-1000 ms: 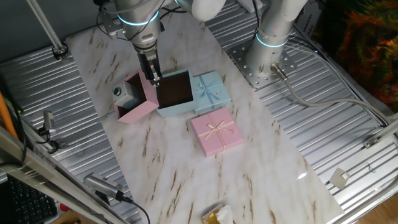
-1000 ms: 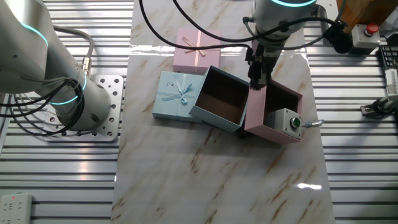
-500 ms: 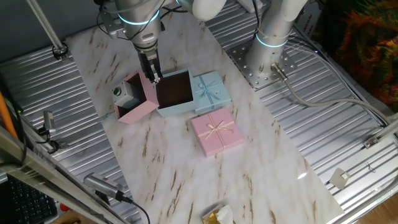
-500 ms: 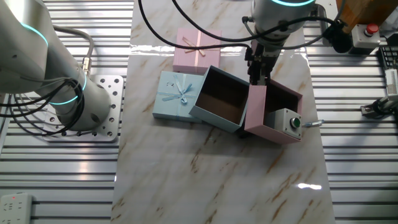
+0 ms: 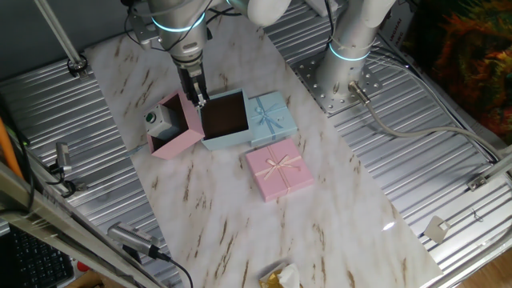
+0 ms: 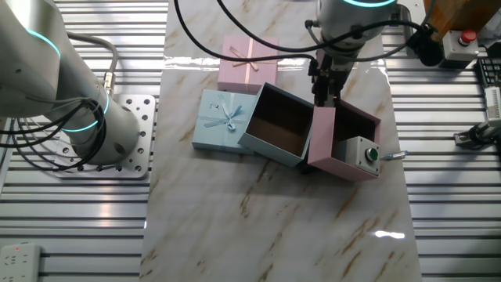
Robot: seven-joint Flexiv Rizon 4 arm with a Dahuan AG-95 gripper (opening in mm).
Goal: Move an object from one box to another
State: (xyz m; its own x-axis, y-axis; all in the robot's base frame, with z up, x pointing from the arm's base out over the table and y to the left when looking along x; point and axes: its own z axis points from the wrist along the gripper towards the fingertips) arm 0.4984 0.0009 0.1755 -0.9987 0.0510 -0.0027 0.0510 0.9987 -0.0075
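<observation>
Gripper point(image 6: 323, 99) stays at the top edge of the pink box point(image 6: 345, 143) wall — fingers' state I cannot tell — object point(image 6: 363, 154) still inside, blue box point(image 6: 279, 125) waiting.

Grey-and-white arm with glowing cyan ring seen at upper left of one fixed view, wrist pointed straight down. Dark two-finger gripper point(image 5: 195, 98) point(image 6: 322, 97) held vertical in upper centre of the other fixed view, fingers drawn close together; whether anything is pinched cannot be told.
</observation>
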